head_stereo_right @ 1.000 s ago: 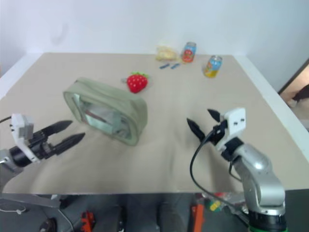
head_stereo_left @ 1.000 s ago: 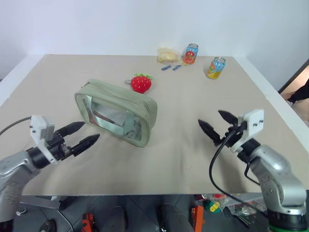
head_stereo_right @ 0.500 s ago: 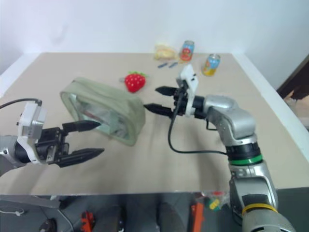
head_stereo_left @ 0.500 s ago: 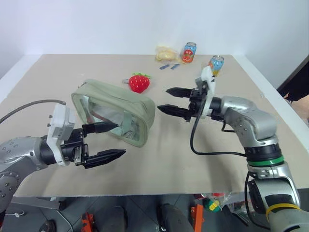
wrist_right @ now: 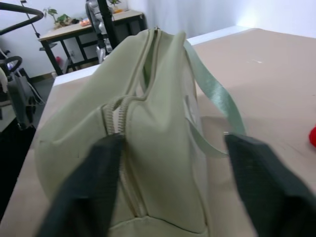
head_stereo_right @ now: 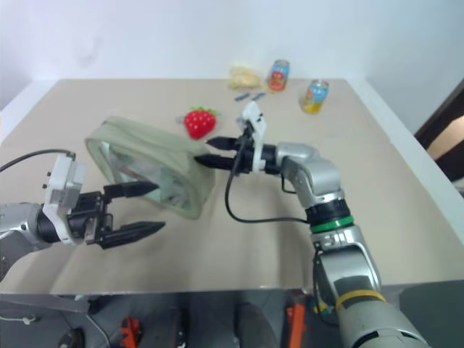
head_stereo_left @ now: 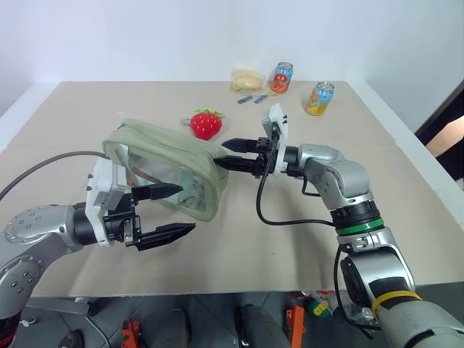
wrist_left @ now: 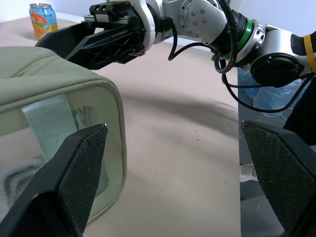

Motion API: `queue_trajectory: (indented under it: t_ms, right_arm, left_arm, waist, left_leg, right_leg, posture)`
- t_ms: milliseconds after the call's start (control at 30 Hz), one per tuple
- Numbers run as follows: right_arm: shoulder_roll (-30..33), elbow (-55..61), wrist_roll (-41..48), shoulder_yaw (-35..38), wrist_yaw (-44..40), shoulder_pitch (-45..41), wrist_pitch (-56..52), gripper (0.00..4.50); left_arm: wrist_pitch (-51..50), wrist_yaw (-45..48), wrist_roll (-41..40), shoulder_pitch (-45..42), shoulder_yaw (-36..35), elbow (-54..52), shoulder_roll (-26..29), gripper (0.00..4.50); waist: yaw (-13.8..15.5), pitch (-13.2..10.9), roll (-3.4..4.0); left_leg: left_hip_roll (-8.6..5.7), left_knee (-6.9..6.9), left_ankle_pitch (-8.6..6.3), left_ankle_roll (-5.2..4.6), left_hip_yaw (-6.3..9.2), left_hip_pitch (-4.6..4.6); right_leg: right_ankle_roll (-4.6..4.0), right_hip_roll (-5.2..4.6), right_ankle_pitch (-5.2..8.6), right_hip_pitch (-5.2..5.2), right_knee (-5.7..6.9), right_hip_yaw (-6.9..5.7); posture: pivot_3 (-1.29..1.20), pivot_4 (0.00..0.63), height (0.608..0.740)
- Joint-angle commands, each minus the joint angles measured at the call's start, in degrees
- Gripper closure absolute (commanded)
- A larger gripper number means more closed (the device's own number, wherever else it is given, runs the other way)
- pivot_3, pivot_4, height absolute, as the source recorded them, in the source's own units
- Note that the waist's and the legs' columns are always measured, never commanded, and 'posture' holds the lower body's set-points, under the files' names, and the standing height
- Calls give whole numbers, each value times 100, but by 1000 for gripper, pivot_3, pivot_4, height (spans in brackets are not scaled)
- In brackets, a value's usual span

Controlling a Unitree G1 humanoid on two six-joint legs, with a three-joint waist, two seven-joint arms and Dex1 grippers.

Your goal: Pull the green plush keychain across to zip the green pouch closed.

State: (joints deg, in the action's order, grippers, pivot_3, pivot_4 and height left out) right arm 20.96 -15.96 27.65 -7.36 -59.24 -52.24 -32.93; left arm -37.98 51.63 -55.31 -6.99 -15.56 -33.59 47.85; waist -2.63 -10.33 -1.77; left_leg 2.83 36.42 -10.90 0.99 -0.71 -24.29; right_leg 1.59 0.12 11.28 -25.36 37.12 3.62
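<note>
Head views: the boxy pale sage-green fabric pouch (head_stereo_left: 165,168) with clear plastic side windows lies slightly left of centre on the beige surface (head_stereo_left: 290,239). The right end effector (head_stereo_left: 230,154) points leftward with its black tips at the pouch's near top corner, the two fingers standing apart with a gap between them and the pouch's top edge and zipper seam in it. The left end effector (head_stereo_left: 168,213) hovers at the pouch's front end, its fingers spread wide and empty. A red strawberry plush (head_stereo_left: 206,125) sits behind the pouch; two drink cans (head_stereo_left: 320,98) and a yellow packet (head_stereo_left: 248,80) stand well apart at the far edge.

Left wrist view: the wide-spread fingers (wrist_left: 74,170) have mostly bare table between them, with the pouch and its woven strap (wrist_left: 47,123) at the left, behind the left finger, not touching it.

Right wrist view: the zipper (wrist_right: 118,143) runs along the pouch's top seam and looks partly open. The small lime-green plush keychain cannot be made out in any view, so its place is unknown.

Risk, as I judge it: closing here would pinch fabric or zipper teeth instead of the charm, and pulling would drag the unbraced pouch across the surface.
</note>
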Motion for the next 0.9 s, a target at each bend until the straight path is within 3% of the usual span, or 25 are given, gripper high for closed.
queue_trajectory:
  t_ms: [33,200,533,733,900]
  right_arm:
    - [-56,4,-55,50,-74,-190,23,2873]
    - [-96,11,-152,37,-147,-193,25,4487]
    - [272,78,-532,-44,-701,-296,560,4487]
    - [980,-1614,-1143,-76,-1581,-1143,1932,4487]
    - [1045,-3253,-1659,-21,-1678,-1774,3179,4487]
  left_arm:
    - [131,-32,62,-102,20,-19,-71,0]
    - [152,-35,156,-200,113,46,-151,0]
    - [162,-37,325,-359,287,165,-256,0]
    - [157,-43,396,-469,385,242,-267,0]
    - [192,-32,491,-524,498,290,-316,0]
  waist:
    - [0,0,0]
    - [0,0,0]
    - [4,0,0]
    - [5,-4,4]
    - [-17,-5,5]
  left_leg:
    - [0,0,0,0,0,1]
    - [0,0,0,0,0,1]
    - [2,0,0,1,1,1]
    - [-3,4,0,1,-2,0]
    - [-1,-1,0,1,-3,4]
  right_leg:
    - [0,0,0,1,0,0]
    - [0,1,0,1,2,0]
    - [0,3,0,2,3,0]
    - [0,1,0,3,1,5]
    - [-2,6,1,2,1,8]
  posture:
    - [0,150,740]
    - [0,150,740]
    - [0,150,740]
    - [0,150,740]
    - [0,150,740]
